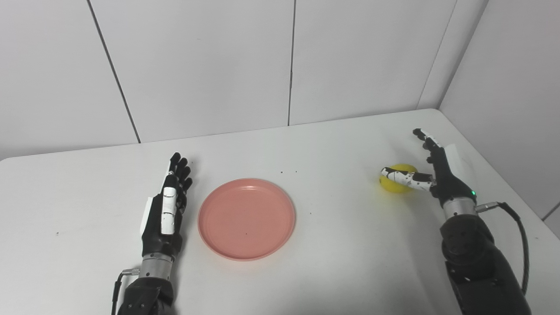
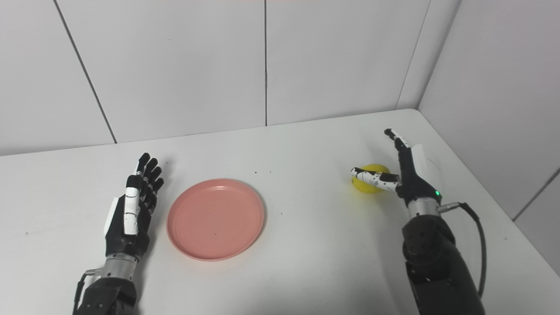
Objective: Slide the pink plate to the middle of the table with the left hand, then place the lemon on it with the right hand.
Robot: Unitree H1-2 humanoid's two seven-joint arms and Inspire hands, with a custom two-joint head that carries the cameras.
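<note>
the pink plate (image 1: 246, 218) lies flat on the white table (image 1: 332, 262), a little left of the table's middle, and nothing sits in it but a tiny dark speck near its centre. my left hand (image 1: 165, 210) is just beside the plate's left rim, fingers stretched out straight and together, pointing toward the back wall; it holds nothing, and i cannot tell whether it touches the rim. the lemon (image 1: 396, 178) rests on the table well to the right of the plate, near the right back corner. my right hand (image 1: 431, 173) is against it from the right: the thumb crosses the lemon's near side and the fingers (image 2: 396, 138) reach up past its far side, spread apart, so the hand is open around the fruit rather than clamped on it. a few small dark crumbs (image 1: 288, 172) dot the table behind the plate. between plate and lemon the tabletop is bare. grey wall panels (image 1: 197, 65) stand behind and to the right.
</note>
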